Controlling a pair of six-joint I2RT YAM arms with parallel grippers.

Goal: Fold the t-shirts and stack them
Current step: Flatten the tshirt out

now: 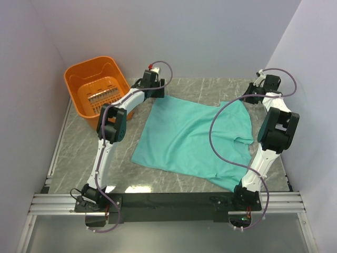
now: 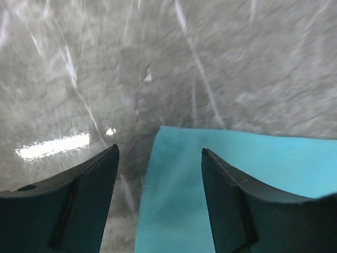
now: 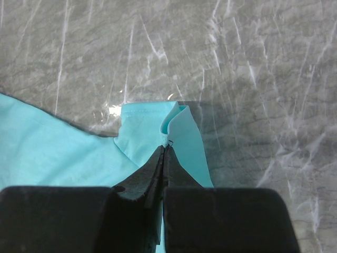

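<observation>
1. T-shirt (image 1: 184,137), teal, lay loosely spread on the marble bench (image 1: 79,155), near the orange basket (image 1: 97,89) at the far left.
2. I saw my left pincer (image 2: 159,153) standing wide just above the T-shirt's far left corner, gripping nothing.
3. My right pincer (image 3: 164,148) was pinched tight on a raised fold of cloth at its far right edge.

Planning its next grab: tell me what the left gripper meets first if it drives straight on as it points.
The left gripper would likely meet the t-shirt corner ahead between its open jaws, flat on the table; depth is unclear.
</observation>
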